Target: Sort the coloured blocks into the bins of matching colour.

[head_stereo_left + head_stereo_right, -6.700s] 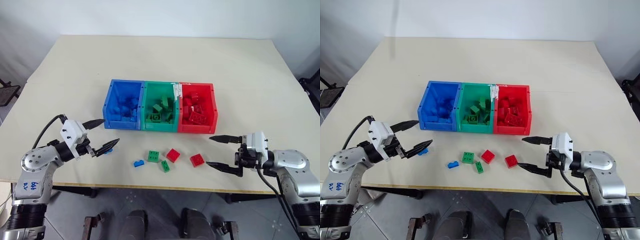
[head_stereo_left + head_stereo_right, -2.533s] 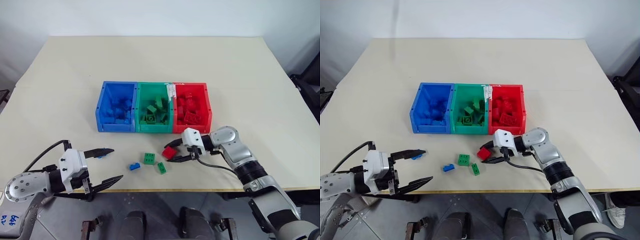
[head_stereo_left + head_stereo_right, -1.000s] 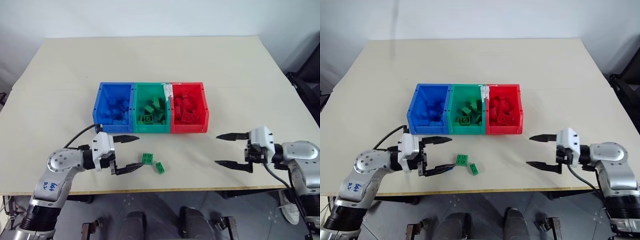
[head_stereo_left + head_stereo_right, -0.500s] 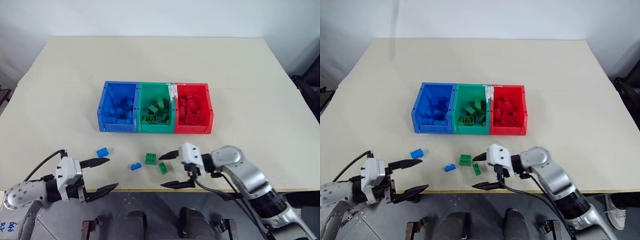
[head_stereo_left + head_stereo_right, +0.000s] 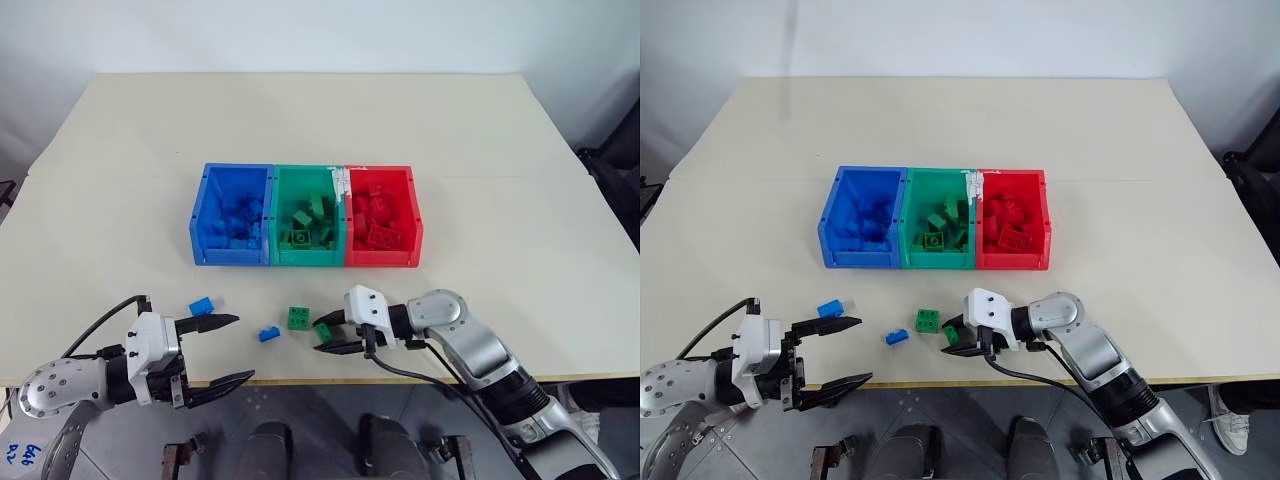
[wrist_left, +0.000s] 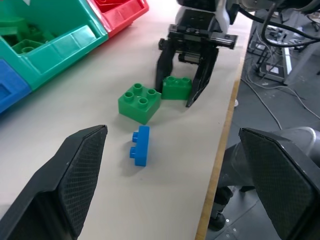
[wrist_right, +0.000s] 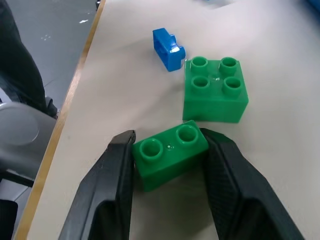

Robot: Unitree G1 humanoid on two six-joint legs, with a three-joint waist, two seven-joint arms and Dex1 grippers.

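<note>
I've got the right hand [image 7: 170, 155] clamped on a small green two-stud plastic brick [image 7: 169, 152] near the front edge of the beige worktop [image 5: 500, 140], just beside a square green four-stud brick [image 5: 298, 317]. Left hand [image 5: 222, 349] fingers wide apart, at that edge. Open worktop w/ room right of the red, green & blue plastic bins [image 5: 306, 215].

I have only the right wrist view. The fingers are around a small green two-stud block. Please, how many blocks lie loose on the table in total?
Observer: Four: that two-stud green block, a four-stud green block and two blue blocks.
Operator: Where is the green bin from the right gripper?
Observer: The green bin stands farther up the table, in the middle between the blue bin and the red bin.
Operator: Is the left gripper near?
Observer: No, the left gripper hangs open at the table's near edge.
</note>
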